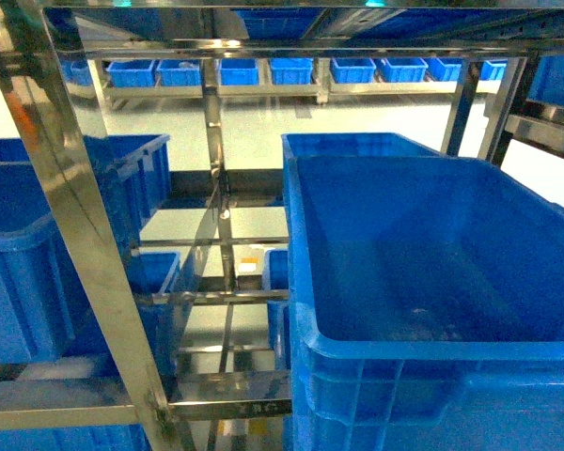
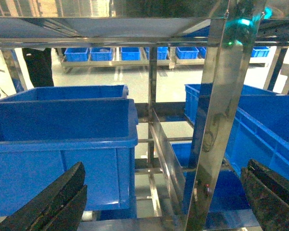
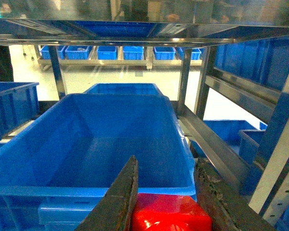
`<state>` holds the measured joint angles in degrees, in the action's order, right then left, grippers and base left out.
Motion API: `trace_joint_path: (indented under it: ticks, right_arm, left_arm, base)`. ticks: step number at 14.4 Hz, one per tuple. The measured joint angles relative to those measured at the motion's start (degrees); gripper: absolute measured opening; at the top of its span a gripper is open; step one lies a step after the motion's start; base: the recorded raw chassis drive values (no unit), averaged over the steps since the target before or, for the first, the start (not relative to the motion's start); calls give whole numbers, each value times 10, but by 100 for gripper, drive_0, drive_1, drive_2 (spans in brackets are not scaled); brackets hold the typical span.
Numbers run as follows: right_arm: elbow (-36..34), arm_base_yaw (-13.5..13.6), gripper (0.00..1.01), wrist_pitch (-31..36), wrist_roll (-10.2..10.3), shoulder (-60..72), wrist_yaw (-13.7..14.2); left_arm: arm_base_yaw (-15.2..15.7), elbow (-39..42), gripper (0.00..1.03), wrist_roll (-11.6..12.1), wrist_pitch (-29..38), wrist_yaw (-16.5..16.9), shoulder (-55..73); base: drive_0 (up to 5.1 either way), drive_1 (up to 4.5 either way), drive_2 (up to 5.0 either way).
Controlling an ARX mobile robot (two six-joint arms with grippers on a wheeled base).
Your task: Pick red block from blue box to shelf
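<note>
Your right gripper (image 3: pixel 166 202) is clenched on the red block (image 3: pixel 171 216): in the right wrist view the block sits squeezed between the 2 dark fingers (image 3: pixel 118 202), low at the frame's bottom edge, its glossy top showing and its lower part cut off. The stud is not visible from here. Just beyond the block you see the near rim of a big blue crate (image 3: pixel 91 192), open and facing the gripper, with the block level with or just below that rim; whether they touch you cannot tell.

Your left gripper (image 2: pixel 161 202) stands released, its 2 fingers spread wide at the bottom corners of the left wrist view with nothing between them. One steel upright of the shelf (image 2: pixel 216 120) rises through that gap, farther back. A second crate (image 2: pixel 62 139) sits to its left.

In the head view neither gripper nor the block shows. You see only the shelf (image 1: pixel 75 235) and blue crates, with the large crate (image 1: pixel 432 282) on the right.
</note>
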<state>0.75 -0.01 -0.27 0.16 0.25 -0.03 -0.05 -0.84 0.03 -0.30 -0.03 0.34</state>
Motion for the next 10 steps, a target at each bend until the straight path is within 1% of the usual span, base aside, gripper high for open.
trace_joint_path:
  ticks: [10]
  right_arm:
    - [0,0,28,0,0,0,0]
  left_arm:
    - [0,0,98,0,0,0,0]
  base:
    - [-20,398,-438]
